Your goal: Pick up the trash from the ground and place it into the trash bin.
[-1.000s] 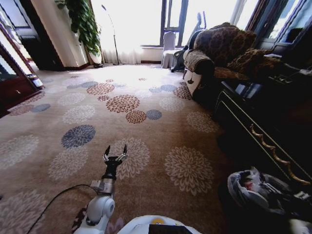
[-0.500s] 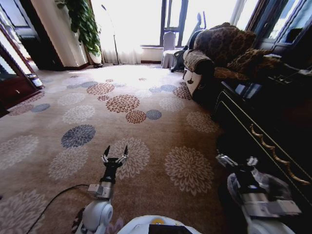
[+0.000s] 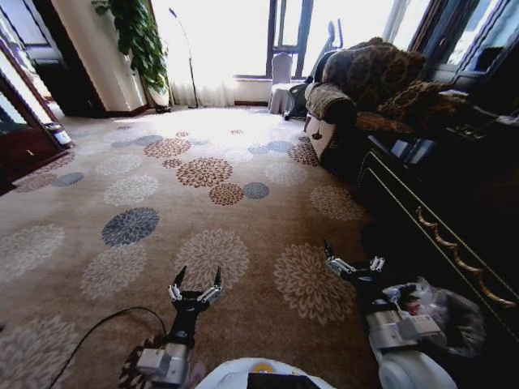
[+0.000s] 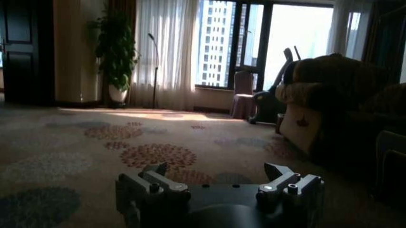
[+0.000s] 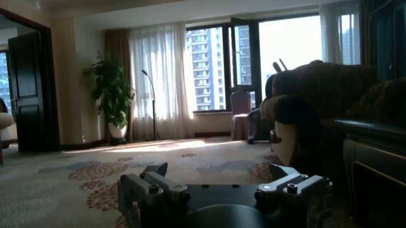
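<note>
Bulging grey-lined trash bin (image 3: pixel 442 312) beside open right gripper (image 3: pixel 352 263)

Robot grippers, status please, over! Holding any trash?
Left gripper open, empty, low over carpet. Right gripper open, empty, beside trash bin. Nothing blocking.

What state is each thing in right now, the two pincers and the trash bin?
Left pincer: open, empty, above the carpet.
Right pincer: open, empty, above the carpet beside the bin.
Trash bin: upright, bag bunched over its rim, something red and white inside.
</note>
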